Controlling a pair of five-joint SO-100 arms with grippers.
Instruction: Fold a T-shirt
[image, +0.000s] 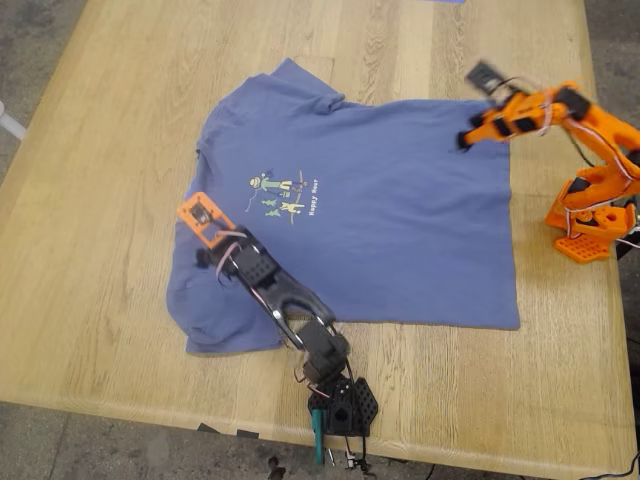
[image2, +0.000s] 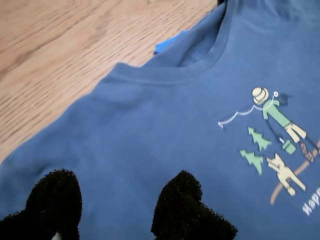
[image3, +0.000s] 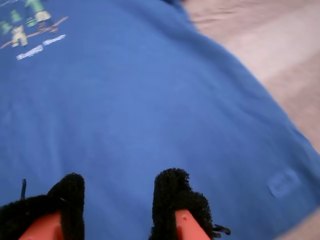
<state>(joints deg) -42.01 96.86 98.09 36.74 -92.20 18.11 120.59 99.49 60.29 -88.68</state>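
The T-shirt (image: 390, 210) lies flat, print up, in the middle of the wooden table (image: 100, 200). Its collar faces the exterior view's left and its hem the exterior view's right, so the long axis runs across that view. The sleeve nearer the exterior view's bottom is bunched under itself; the other sleeve spreads toward the top edge.

You can read little of the white lettering beside the cartoon print (image2: 280, 150). The first wrist view shows only "Happ" cut off at the edge, and in the exterior view it looks like "Happy Hour", though too small to be sure. The second wrist view blurs it entirely.

My first gripper (image2: 117, 210) hovers over the chest just below the collar (image2: 200, 65), its two black padded fingers (image2: 182, 200) spread apart with bare cloth between them. My second gripper (image3: 117, 205) sits near the hem corner at the exterior view's upper right, its fingers also parted, nothing clamped.

Only the first wrist view shows a bright blue neck tag (image2: 170, 42) inside the collar. Only the second wrist view shows the small stitched tag outline (image3: 284, 183) near the hem. Only the exterior view shows both arm bases.
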